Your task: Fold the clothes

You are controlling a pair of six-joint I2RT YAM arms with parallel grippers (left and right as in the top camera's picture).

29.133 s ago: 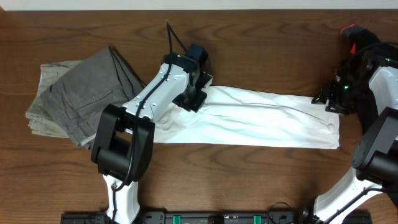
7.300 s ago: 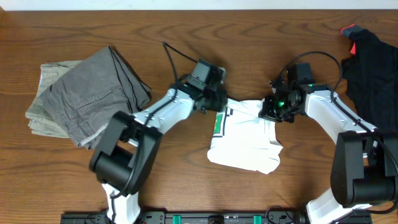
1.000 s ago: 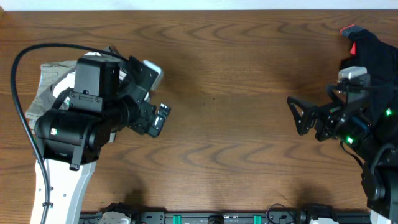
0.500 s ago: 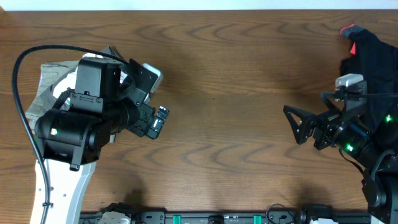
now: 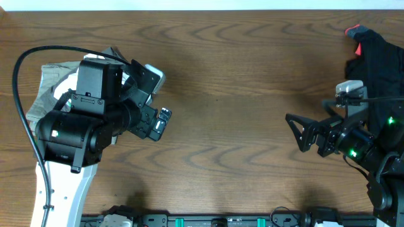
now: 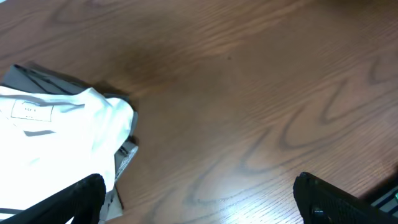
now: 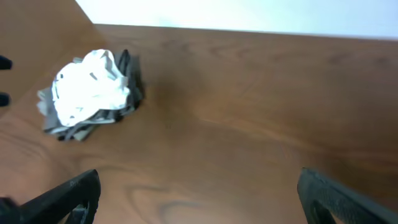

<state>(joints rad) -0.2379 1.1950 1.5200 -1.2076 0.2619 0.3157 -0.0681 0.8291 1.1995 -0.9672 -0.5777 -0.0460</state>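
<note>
Brown wooden surface (image 5: 240, 94) — white T-shirt (image 6: 56, 143) lies on grey trousers (image 6: 43, 78) at its left end, black garment (image 5: 382, 60) far right. Left end effector (image 6: 198, 199) and right end effector (image 7: 198, 196) both gape wide (each empty).

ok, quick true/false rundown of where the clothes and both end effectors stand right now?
1. The white T-shirt lies on top of the grey trousers. True.
2. The right end effector grips the black garment. False: it is open and empty, over bare wood.
3. A shirt is spread flat across the middle of the table. False: the middle is bare.
4. The left end effector is open. True.
5. A small label shows on the T-shirt. True.
</note>
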